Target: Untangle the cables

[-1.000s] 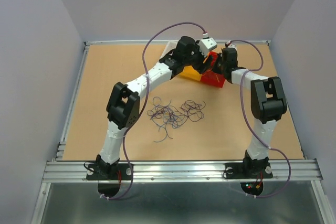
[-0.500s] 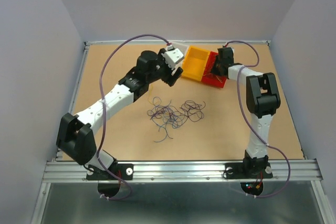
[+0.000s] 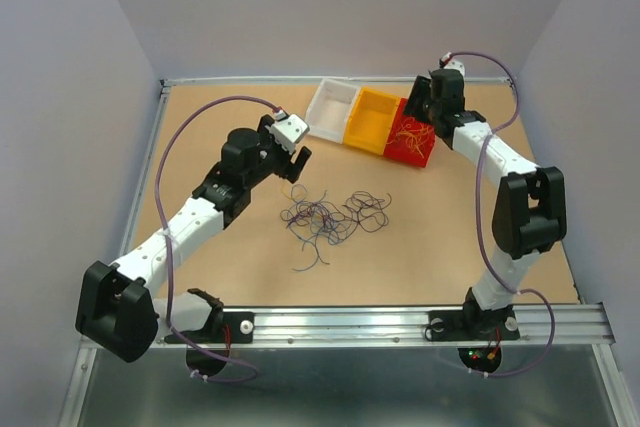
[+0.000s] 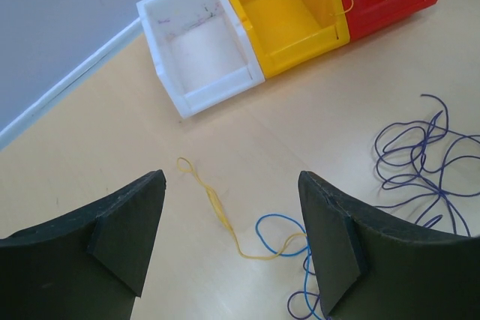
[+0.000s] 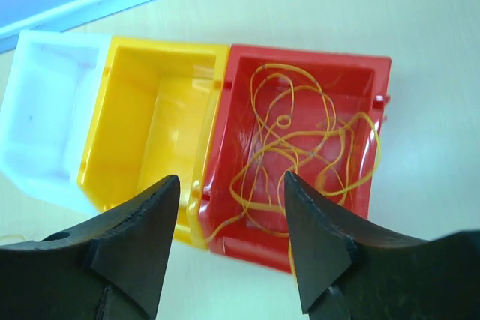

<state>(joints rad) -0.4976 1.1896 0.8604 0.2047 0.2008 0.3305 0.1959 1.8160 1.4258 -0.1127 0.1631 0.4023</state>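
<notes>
Cables (image 3: 330,215): loose tangle of thin curly wires, blue + dark purple, flat on the table (image 3: 430,237), approx. mid-table, between the two arms.
Stray strand (image 3: 310,259): one dark curl lying just off the tangle, on the side toward the near edge.
Yellow strand (image 4: 217,209): single thin wire on bare table at the far-left fringe of the tangle. Its lower end meets a blue loop (image 4: 279,224); knotted or only crossing, can't tell from the left wrist view.
Purple loops (image 4: 420,159): open curls at the tangle's far side, lying flat, apart from the yellow strand.
Sorted wires (image 5: 300,140): bundle of yellow-orange wires heaped inside the red bin (image 3: 410,157), a few loops reaching up to its rim.
Bins: three in a row, touching side to side, near the far edge, right of centre. Order L to R: white bin (image 3: 332,105), yellow bin (image 3: 375,117), red bin. The row sits slightly skewed to the far edge.
Left gripper (image 4: 231,185): above the table, just far-left of the tangle, between it and the white bin. Fingers wide apart, nothing between them; the yellow strand lies on the table below the gap.
Right gripper (image 5: 230,183): above the red bin, pointing down into it. Fingers apart, nothing clamped; the sorted wires lie below the gap.
</notes>
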